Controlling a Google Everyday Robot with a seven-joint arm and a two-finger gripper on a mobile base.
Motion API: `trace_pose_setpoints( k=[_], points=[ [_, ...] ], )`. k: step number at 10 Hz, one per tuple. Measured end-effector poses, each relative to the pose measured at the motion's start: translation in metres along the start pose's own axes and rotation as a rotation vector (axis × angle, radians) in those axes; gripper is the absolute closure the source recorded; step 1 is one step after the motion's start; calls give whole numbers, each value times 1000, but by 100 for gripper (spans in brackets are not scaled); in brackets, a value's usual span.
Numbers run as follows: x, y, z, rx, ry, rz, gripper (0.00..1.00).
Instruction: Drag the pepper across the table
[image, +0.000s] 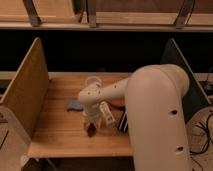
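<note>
The pepper (91, 132) is a small dark red thing lying on the desk (55, 136). It sits right under the tip of the pincer (92, 124), close to the desk's front edge. The pincer points down at it from the end of the big white arm (150, 115).

I think the job now is to grasp the pepper. To do that well, the pincer should stay low, so it can close around the pepper. It should close slowly, because a slim, shiny pepper may roll or slip out. There is more bare wood to the left of the pincer. Knocking the pepper toward the front looks risky, because it could drop off the edge.

The tip of the pincer is on the pepper or just above it, and I cannot tell if they touch. The pincer is partly open and closing, but I cannot tell if it is pinching the pepper.

A blue thing (74, 105) lies a little behind the pincer, to its left. A black bar (123, 123) lies just to its right. Behind the bar, an orange plate (118, 103) peeks out from under the arm.
</note>
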Motion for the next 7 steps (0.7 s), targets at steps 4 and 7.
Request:
trace_pose_setpoints(
  k=[4, 7],
  points=[
    [-1, -3, 3, -9, 10, -7, 100],
    [-1, 4, 4, -9, 13, -37, 100]
  ],
)
